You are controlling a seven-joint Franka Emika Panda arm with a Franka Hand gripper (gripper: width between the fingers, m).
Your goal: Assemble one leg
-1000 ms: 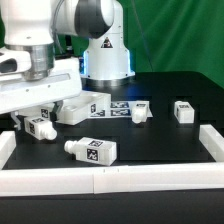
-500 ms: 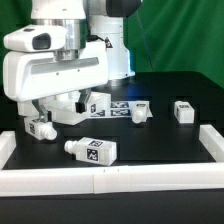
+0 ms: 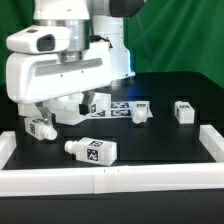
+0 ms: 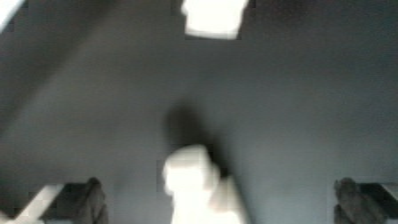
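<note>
Four white chunky pegs with tag stickers, all loose.
Leg 1: on its side, nearest the front rail.
Leg 2: tilted, further back from the rail, toward the exterior view's left.
Leg 3 and leg 4: well behind the rail, toward the exterior view's right.

Exterior view: slightly raised, close, facing across white rail and black table toward the arm. Wrist view: on the wrist, very near, blurred, looking down between the fingertips onto the same table, the two views' shared ground.
</note>
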